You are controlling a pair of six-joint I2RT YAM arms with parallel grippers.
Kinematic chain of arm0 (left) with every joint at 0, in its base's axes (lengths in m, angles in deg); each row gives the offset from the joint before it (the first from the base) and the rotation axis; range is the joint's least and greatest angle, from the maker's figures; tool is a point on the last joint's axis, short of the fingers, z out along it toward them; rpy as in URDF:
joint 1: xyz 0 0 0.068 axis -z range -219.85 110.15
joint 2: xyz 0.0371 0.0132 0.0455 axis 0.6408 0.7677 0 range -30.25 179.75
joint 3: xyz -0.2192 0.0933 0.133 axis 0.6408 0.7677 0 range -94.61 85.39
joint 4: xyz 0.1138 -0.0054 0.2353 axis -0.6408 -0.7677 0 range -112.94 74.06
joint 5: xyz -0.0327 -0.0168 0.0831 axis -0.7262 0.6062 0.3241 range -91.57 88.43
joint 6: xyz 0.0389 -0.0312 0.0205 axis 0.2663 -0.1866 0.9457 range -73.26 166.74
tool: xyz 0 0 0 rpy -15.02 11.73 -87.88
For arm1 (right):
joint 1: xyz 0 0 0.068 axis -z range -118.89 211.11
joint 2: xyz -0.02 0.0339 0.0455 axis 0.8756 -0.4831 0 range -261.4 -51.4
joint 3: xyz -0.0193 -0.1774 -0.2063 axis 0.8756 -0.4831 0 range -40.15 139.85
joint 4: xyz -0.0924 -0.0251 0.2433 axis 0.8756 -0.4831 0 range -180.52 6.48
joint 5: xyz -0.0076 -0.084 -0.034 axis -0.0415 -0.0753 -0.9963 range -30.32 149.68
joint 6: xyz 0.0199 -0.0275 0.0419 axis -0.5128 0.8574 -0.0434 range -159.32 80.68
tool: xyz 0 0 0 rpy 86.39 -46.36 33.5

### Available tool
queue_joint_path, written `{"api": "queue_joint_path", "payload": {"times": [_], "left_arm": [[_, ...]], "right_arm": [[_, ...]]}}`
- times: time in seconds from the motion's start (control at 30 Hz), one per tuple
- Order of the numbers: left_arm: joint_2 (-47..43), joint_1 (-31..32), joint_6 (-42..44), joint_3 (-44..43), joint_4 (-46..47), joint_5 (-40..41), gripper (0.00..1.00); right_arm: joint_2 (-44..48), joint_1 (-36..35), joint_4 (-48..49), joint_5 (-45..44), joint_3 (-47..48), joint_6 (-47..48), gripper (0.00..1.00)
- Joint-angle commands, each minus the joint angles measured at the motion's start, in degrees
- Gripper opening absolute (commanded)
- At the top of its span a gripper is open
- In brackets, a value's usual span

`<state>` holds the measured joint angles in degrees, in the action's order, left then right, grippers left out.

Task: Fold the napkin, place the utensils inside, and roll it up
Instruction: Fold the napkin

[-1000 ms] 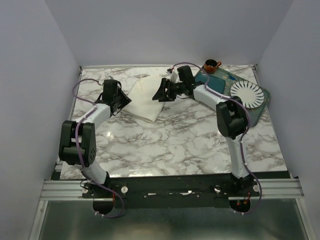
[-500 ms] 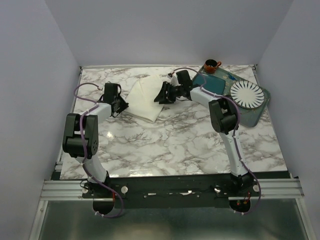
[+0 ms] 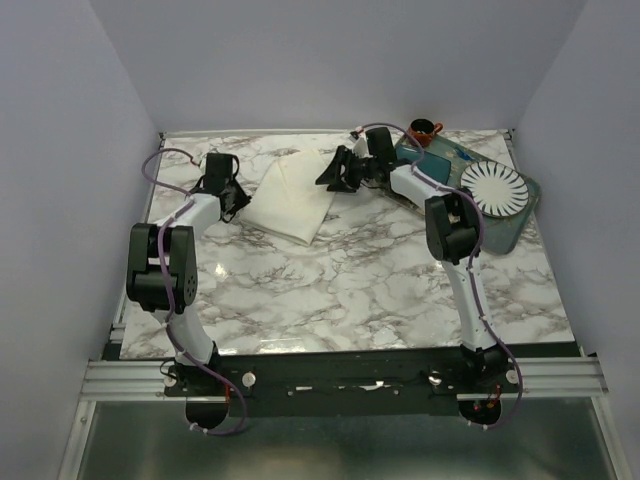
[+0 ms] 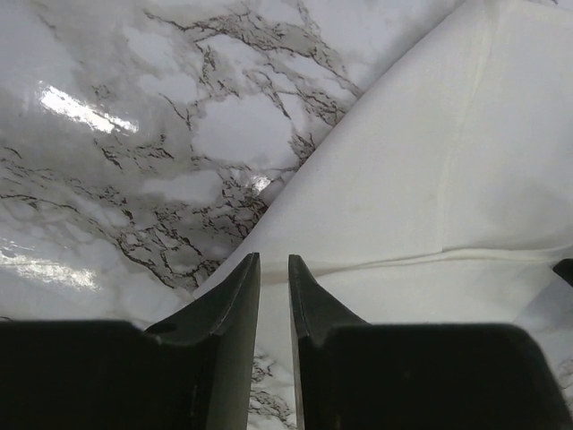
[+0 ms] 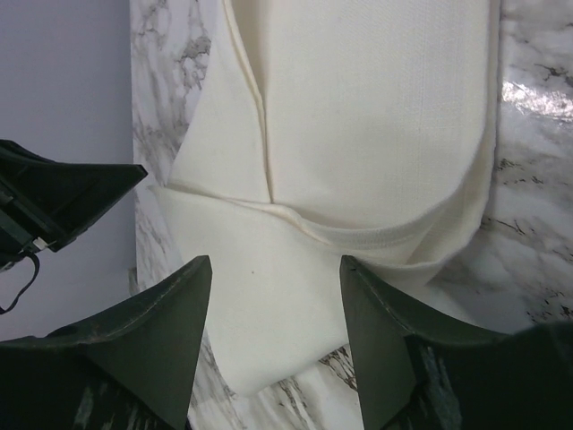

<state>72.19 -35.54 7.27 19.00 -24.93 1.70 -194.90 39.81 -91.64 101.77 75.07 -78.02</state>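
Folded napkin between left fingers and right fingers

A white marble table with grey veining fills the middle of the overhead view, enclosed by plain pale lavender walls on three sides. At the far right corner sits a dark teal tray. On the tray rests a round white ribbed plate. On the tray's far left end stands a small brown cup. A metal rail runs along the near edge
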Motion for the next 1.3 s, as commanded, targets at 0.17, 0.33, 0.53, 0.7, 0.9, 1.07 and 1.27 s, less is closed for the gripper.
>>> {"api": "queue_joint_path", "payload": {"times": [0.17, 0.33, 0.53, 0.7, 0.9, 1.07, 1.27], "left_arm": [[-6.8, -0.4, 0.7, -5.1, -8.0, 0.8, 0.45], [-12.8, 0.3, -3.7, 3.1, -6.0, -6.2, 0.5], [-9.2, 4.5, -10.4, 8.0, 6.7, -21.1, 0.31], [-1.8, 11.1, -12.8, 3.3, 10.7, -22.1, 0.22], [3.6, 14.8, -13.9, 4.0, 12.7, -21.1, 0.15], [4.9, 14.5, -12.5, 5.7, 11.2, -18.3, 0.15], [5.5, 14.5, -11.0, 6.4, 9.6, -17.8, 0.15]], "right_arm": [[7.4, -1.0, -10.1, -3.5, 1.4, 12.0, 0.86], [11.7, -1.8, -15.3, -10.6, -1.6, 21.4, 0.99], [4.8, -1.9, -11.0, -3.0, 4.7, 10.2, 0.72], [0.3, -2.0, -4.4, -1.7, 4.3, 2.5, 0.53], [-2.3, -1.6, -1.6, -1.9, 3.1, -0.6, 0.47], [-5.5, 0.0, -0.9, -2.7, 4.7, -3.5, 0.47], [-5.6, 1.6, 0.8, -4.8, 3.5, -8.8, 0.49]]}}
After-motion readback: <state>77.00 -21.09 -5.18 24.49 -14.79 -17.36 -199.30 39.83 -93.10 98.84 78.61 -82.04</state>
